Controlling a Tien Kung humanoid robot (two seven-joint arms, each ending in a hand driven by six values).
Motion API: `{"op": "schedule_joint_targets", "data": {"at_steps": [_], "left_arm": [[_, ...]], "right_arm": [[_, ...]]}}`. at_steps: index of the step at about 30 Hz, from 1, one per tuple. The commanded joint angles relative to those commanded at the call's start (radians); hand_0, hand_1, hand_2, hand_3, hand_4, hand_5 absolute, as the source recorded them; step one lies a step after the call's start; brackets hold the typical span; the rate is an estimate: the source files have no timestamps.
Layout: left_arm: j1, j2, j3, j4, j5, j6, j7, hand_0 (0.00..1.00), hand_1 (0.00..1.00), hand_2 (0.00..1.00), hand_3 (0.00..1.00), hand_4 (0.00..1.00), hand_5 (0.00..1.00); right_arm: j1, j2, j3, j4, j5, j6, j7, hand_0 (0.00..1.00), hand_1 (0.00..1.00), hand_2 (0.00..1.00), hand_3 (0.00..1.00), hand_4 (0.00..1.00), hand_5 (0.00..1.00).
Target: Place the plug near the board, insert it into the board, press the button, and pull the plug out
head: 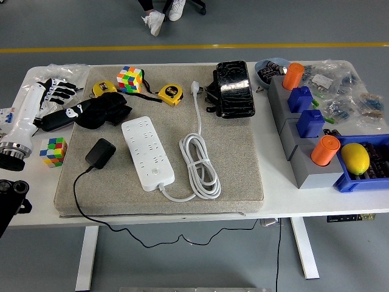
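One plug lies just beside board

Single head view, mounted high on the robot's side, facing forward and down, far enough back to take in the whole white tabletop edge to edge: near edge low in frame, table legs and grey floor under it, more floor with a yellow line beyond the far edge. Grey mat sits roughly mid-frame, and the left arm enters at the left border. No second view, so no overlap to report.
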Motion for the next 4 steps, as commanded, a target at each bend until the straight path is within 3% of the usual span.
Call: {"op": "schedule_joint_targets", "data": {"at_steps": [4], "left_arm": [[0.003, -0.001, 0.000, -0.001, 0.001, -0.004, 0.003, 0.478, 0.576, 0.579, 0.602, 0.901, 0.396]], "right_arm": [[-0.002, 0.003, 0.003, -0.001, 0.000, 0.000, 0.000, 0.568, 0.660, 0.664, 0.545, 0.924, 0.477]]}}
